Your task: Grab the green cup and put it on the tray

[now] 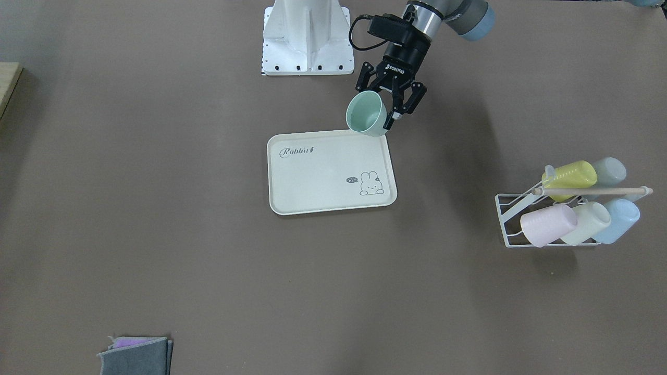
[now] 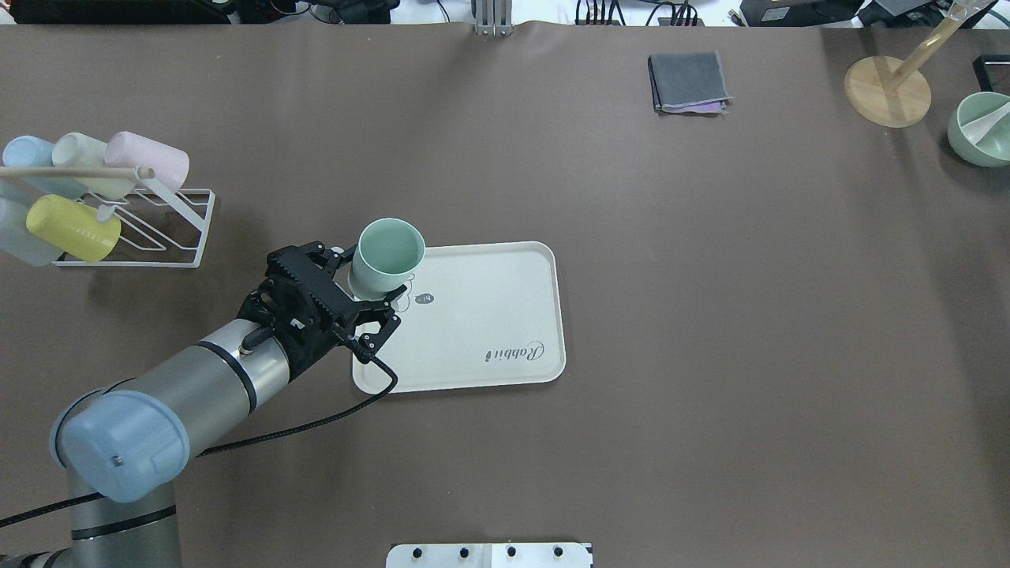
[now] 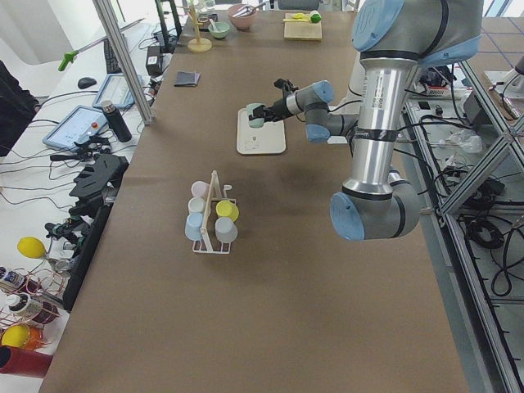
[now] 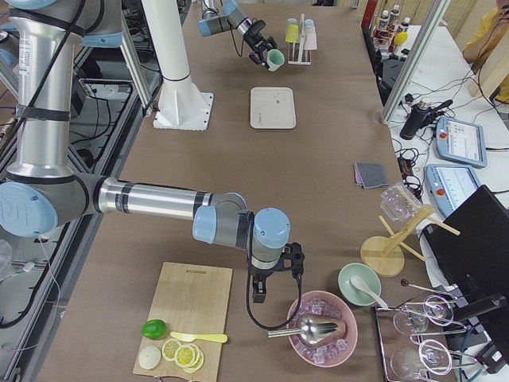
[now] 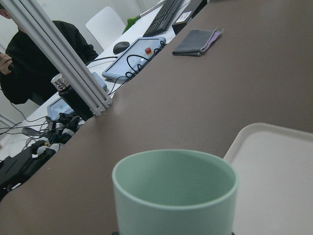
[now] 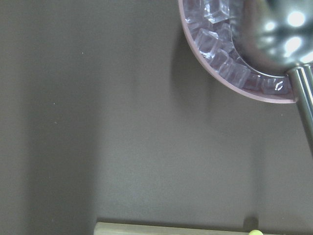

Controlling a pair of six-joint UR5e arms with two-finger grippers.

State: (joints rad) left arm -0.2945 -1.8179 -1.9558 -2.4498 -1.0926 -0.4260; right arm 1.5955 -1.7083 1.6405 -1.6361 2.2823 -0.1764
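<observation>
The green cup (image 2: 387,256) hangs in the air over the brown table (image 2: 710,315), just at the corner of the cream tray (image 2: 489,300) that is nearest to the wire rack (image 2: 185,229) of pastel cups. The cup is tilted with its mouth up and to the side, and it does not seem to touch the tray. The left gripper (image 2: 367,293) pinches it by the lower wall, one finger on each side. The right gripper (image 4: 274,270) is far away, beside a pink bowl (image 4: 352,330) of ice. Its fingers are spread.
</observation>
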